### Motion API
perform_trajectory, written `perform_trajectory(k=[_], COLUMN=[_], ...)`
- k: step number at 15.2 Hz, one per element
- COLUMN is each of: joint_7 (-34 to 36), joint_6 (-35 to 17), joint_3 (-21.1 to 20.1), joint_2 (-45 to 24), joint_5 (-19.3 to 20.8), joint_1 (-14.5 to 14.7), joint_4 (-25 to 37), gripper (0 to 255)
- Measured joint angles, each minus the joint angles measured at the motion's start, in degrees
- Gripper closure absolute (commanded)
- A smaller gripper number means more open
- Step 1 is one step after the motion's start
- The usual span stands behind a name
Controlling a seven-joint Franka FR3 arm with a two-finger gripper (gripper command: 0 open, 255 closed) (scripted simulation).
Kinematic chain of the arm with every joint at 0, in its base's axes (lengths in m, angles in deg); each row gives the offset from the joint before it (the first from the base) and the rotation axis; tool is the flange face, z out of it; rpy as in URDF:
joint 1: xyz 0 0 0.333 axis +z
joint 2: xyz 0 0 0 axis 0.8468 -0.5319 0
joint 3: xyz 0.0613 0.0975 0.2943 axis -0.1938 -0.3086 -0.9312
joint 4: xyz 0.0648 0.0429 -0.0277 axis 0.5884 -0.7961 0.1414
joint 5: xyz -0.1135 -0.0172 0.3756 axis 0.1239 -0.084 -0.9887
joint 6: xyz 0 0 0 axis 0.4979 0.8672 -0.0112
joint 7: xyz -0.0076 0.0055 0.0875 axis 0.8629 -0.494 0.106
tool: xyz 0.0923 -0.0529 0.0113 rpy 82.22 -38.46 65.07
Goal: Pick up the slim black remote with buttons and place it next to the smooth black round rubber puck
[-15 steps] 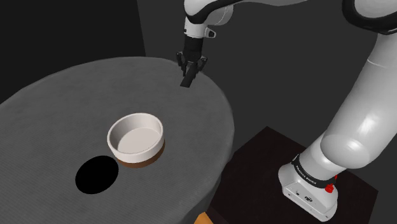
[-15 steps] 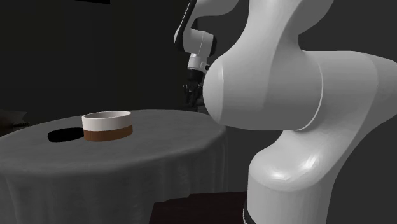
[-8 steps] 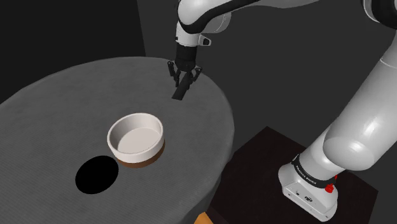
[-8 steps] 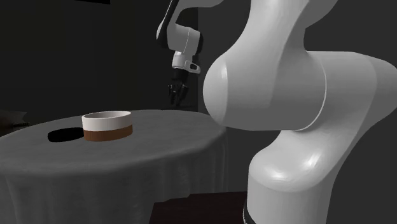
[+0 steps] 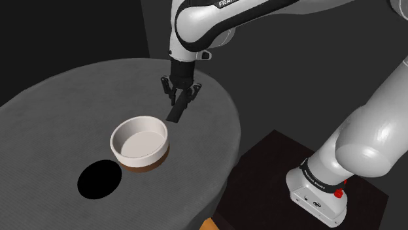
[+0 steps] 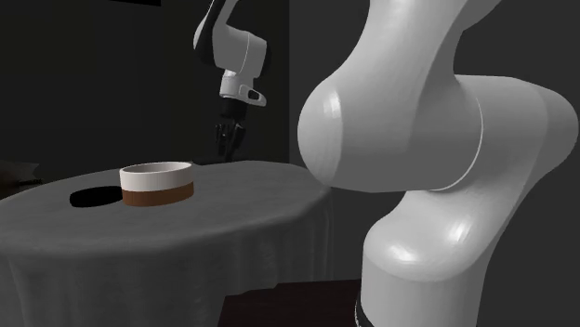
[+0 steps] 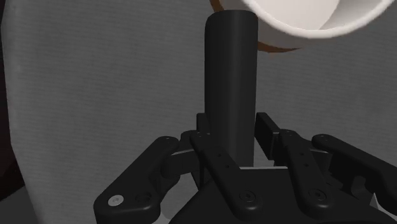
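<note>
White bowl (image 5: 140, 142) with brown base, on round grey cloth-covered table (image 5: 59, 111), dark walls behind

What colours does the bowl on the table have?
The bowl is white with a brown base, clearest in the second exterior view.

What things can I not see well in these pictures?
- Buttons of the remote: in the wrist view its face is plain and dark, without detail.
- Bowl: cut off by the wrist view's edge.
- Remote in the second exterior view: black against a dark background, so it is hard to tell from the gripper.
- Thickness of the puck: the shoulder view gives a flat black shape.
</note>
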Motion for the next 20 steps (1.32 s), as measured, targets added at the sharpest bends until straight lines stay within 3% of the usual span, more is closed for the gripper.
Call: perform_trajectory(k=[13, 20], joint_7=[17.35, 28.62], joint_6=[-4.93, -7.57], joint_3=[-8.75, -12.95], joint_2=[1.23, -2.8], joint_5=[-0.36, 3.19], joint_1=[9.43, 15.02], joint_4=[-2.18, 0.83], gripper=[255, 255])
